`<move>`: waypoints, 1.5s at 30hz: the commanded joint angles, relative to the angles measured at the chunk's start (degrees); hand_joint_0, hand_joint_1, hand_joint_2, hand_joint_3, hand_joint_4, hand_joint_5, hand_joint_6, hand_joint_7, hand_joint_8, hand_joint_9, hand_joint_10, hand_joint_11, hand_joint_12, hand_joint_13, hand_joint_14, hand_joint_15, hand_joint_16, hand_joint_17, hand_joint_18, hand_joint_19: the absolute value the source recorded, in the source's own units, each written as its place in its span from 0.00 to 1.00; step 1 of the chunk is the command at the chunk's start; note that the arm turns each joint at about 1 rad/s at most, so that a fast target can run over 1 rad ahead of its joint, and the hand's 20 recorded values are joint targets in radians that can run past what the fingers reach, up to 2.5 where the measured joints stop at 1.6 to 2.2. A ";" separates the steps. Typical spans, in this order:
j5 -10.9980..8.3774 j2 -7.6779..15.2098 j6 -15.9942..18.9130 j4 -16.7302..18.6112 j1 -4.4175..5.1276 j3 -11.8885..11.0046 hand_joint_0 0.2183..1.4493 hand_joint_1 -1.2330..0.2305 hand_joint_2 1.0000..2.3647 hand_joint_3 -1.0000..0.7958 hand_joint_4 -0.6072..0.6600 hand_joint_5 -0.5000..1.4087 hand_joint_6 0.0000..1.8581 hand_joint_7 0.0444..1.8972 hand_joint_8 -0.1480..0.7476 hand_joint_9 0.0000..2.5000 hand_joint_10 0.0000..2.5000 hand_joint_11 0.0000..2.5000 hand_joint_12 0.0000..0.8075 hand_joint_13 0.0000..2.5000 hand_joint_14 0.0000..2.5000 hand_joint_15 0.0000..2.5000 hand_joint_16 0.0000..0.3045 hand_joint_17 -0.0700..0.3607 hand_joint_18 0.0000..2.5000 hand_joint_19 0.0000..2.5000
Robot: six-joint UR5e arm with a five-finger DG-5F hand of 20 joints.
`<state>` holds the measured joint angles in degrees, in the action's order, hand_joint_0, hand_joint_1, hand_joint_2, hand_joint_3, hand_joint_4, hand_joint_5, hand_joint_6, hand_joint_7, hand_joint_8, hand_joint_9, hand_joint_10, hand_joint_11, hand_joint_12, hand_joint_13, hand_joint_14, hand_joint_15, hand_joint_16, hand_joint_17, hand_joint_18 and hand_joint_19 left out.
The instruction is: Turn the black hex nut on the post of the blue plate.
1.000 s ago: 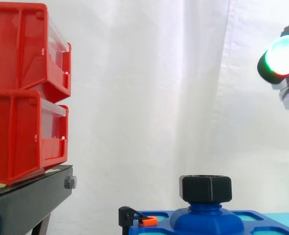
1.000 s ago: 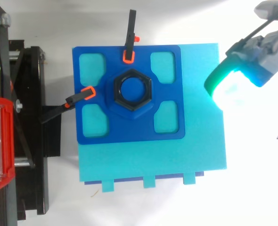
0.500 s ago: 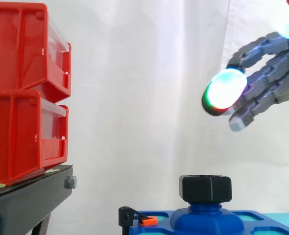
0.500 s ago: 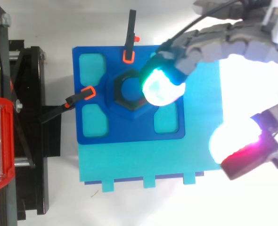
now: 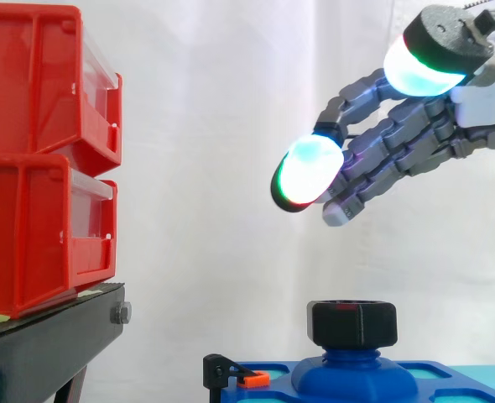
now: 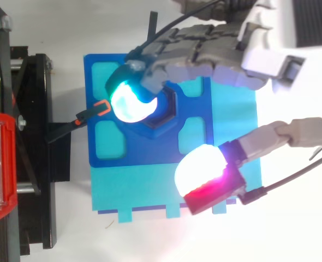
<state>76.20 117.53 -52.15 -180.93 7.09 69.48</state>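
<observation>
Item: nut, black, hexagonal, seated on the post at the middle of the plate; its axis stands upright, bore opening upward, flats facing out sideways, and it is wider than tall. You will likely find it rigid, light and smooth-sided, so take it across opposite flats with the pads, not on the corners, lest it slip. Your hand hangs above it, well apart, fingers spread and loosely bent, holding nothing.
</observation>
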 commanded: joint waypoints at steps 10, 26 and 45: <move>2.29 3.24 -4.98 -0.38 0.12 -3.56 0.21 0.52 0.00 0.28 0.59 0.15 0.27 0.34 0.43 0.15 0.00 0.00 0.45 0.10 0.00 0.00 0.19 0.46 0.00 0.01; 2.90 6.31 -5.77 0.05 0.56 -3.82 0.21 0.52 0.00 0.28 0.60 0.15 0.27 0.34 0.43 0.14 0.00 0.00 0.46 0.09 0.00 0.00 0.19 0.46 0.00 0.01; 5.89 6.31 -6.83 -4.16 -0.58 -4.18 0.21 0.53 0.00 0.28 0.61 0.15 0.27 0.34 0.43 0.14 0.00 0.00 0.46 0.09 0.00 0.00 0.19 0.46 0.00 0.02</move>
<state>81.69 123.84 -58.97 -184.60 6.75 65.43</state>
